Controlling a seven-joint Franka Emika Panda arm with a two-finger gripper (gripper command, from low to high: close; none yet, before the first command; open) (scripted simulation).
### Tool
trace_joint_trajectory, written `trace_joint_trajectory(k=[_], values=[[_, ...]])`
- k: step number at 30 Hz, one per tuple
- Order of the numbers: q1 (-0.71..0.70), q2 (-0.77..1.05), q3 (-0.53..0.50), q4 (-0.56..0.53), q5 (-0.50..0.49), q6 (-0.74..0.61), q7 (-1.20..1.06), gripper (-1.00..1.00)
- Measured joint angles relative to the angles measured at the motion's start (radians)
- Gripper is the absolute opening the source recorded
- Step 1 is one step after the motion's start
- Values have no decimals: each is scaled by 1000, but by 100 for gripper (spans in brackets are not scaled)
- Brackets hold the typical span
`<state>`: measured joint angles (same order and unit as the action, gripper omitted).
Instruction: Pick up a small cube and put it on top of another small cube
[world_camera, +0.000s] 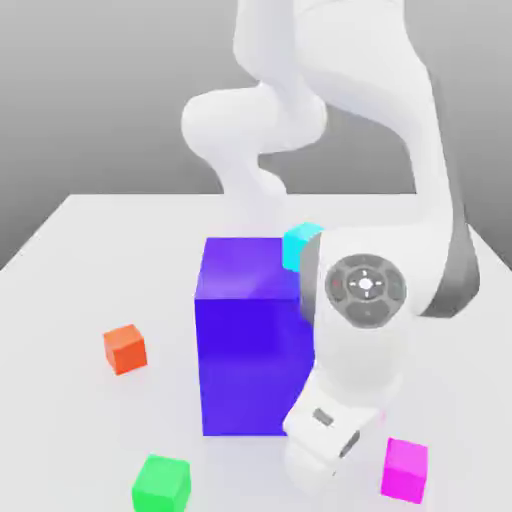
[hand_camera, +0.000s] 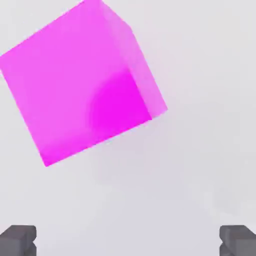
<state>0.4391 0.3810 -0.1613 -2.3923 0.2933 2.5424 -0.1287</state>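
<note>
The two dark fingertips (hand_camera: 19, 239) of the gripper (hand_camera: 128, 241) sit closest to the hand camera, one at each side of its picture, set wide apart with nothing between them; the claw is released and holds no object. Beyond them the magenta cube (hand_camera: 80, 82) rests on the white table (hand_camera: 200, 165), turned at an angle to the fingers and clear of both. In the exterior view the same magenta cube (world_camera: 405, 469) sits near the front edge of the table (world_camera: 60, 300), just to the exterior view's right of the lowered white hand (world_camera: 325, 440), close beside it but apart from it. The arm (world_camera: 365, 290) bends down in front of the big blue block (world_camera: 245, 340), covering part of its right side. A cyan cube (world_camera: 300, 243) shows on top of the block. An orange-red cube (world_camera: 125, 349) lies to the exterior view's left of the block, and a green cube (world_camera: 161, 482) lies at the front left, both well apart from the hand.
</note>
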Motion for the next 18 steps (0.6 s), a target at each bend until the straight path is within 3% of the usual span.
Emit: trace_joint_trajectory(k=[6, 9, 10, 18], values=[[97, -75, -3, -38, -160, 158, -49, 0], [88, 15, 30, -21, -143, 256, -80, 0], [77, 54, 45, -12, -133, 289, -90, -100], [84, 30, 38, -18, -143, 270, -84, -100]])
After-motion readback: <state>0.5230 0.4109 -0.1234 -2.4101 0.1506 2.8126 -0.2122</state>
